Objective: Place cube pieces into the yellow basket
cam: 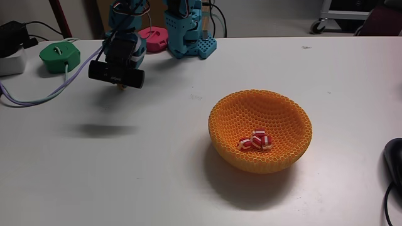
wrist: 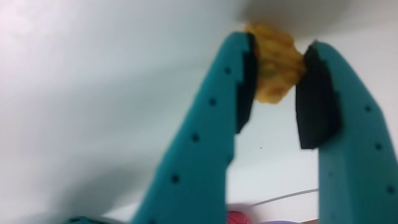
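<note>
The gripper (wrist: 277, 74) holds a yellow cube (wrist: 273, 62) above the surface, ready to carry right to the basket (cam: 260, 130).

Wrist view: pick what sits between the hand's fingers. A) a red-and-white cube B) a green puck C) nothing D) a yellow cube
D: the hand grips a yellow cube between its black pads.
</note>
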### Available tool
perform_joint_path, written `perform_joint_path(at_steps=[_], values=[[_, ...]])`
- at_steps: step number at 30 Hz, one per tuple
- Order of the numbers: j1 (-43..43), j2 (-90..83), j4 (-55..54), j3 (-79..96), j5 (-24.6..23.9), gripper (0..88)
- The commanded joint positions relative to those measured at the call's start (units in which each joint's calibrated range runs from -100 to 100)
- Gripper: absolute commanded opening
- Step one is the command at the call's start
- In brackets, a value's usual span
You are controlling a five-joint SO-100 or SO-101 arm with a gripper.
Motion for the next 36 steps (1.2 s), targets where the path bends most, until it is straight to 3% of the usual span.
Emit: perform_joint_path(at_steps=[1, 6, 12, 16, 21, 26, 27, 29, 32, 36], values=[[-1.0, -1.8, 1.8, -3.0, 1.6, 0.0], [-8.5, -3.0, 15.5, -17.3, 4.5, 0.0], [-34.7, -1.9, 25.3, -34.4, 2.8, 0.0], [-52.4, -1.0, 22.0, -38.4, -2.5, 0.0], [-68.3, 1.3, 7.2, -36.3, -8.3, 0.0], [-72.5, 3.3, 5.2, -34.6, -9.5, 0.0], [-72.6, 3.3, 3.9, -33.4, -9.6, 4.1], [-73.1, 3.0, -3.1, -29.5, -8.0, 21.0], [-74.1, 2.7, -15.4, -22.8, -8.7, 26.2], [-74.8, 1.1, -18.1, -21.7, -7.8, 31.3]])
